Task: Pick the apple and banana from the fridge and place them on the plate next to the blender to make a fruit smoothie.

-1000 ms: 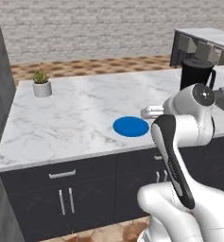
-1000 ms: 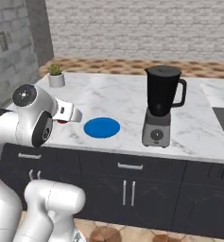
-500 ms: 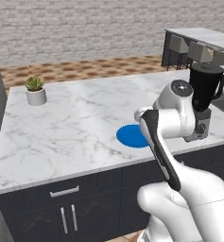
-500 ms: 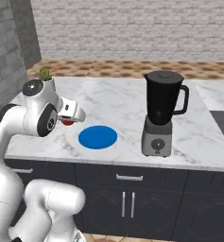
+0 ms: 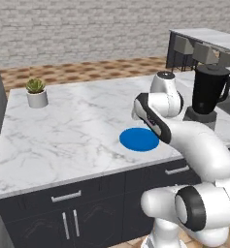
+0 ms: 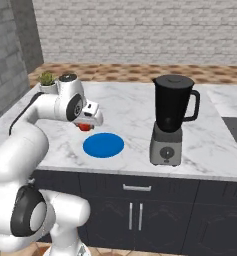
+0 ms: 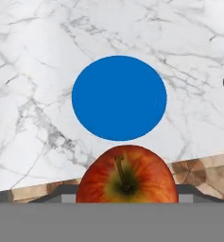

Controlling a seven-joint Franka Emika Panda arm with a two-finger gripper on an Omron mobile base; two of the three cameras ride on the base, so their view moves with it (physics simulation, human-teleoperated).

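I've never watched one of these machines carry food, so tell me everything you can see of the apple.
The apple is round and glossy red, shading to yellow-green around a short brown stem that faces the hand camera. It sits between the fingers of the gripper, held in the air above the marble counter, just short of the blue plate. In the right base view only a small red part shows under the hand. It touches nothing but the gripper.

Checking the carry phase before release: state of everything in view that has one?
apple: held in the claw, off the counter, stem toward the hand camera
claw: shut on the apple, above the counter beside the plate
plate: bare, flat on the counter
blender: upright, lid on, jar seated on its base
plant: upright in its pot at the counter's far corner
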